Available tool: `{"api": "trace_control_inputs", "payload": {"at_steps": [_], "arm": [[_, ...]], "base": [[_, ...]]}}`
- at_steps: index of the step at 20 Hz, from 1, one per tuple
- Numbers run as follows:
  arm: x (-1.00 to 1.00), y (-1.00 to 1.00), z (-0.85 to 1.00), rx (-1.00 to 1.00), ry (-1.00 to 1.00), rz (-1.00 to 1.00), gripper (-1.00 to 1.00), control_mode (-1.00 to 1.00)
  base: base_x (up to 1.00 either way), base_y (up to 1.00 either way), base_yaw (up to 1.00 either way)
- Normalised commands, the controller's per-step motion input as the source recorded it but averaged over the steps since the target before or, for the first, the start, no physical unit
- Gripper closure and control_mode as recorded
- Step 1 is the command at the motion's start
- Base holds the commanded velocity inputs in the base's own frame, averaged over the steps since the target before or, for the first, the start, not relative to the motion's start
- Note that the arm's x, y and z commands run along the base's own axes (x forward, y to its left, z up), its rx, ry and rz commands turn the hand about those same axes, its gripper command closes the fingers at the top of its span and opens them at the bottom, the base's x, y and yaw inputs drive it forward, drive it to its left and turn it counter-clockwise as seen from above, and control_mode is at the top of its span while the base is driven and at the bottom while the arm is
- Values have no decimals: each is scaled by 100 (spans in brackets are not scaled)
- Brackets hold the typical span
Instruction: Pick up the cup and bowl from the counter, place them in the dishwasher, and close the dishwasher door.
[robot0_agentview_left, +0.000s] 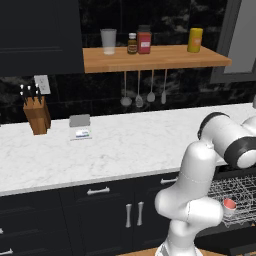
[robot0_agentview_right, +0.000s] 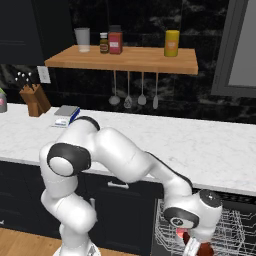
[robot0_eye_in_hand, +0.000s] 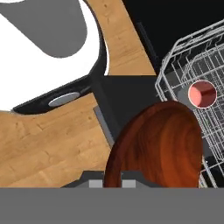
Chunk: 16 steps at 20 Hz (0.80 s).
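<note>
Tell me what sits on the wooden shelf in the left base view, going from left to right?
Grey tumbler → small brown bottle → red jar → yellow canister.

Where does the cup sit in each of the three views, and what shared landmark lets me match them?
Left base view: the cup is at the lower right, lying in the wire rack just right of the arm.
Right base view: only a pink sliver shows at the bottom, under the robot's wrist.
Hand view: upper right, mouth toward the camera, inside the rack.
Shared landmark: the wire rack.
</note>
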Motion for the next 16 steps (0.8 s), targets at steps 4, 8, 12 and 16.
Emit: {"api": "trace_control_inputs", "payload": {"at_steps": [4,8,12,16], "arm": [[9,-6,-62,0,-28,47,100,-100],[5,-42,-28,8,-39,33,100,-100],[0,-58,-2,16,-35,16,100,-100],[-1,-60,-1,16,-31,11,100,-100]], "base": [[0,0,0],[0,0,0],[0,0,0],[0,0,0]]}}
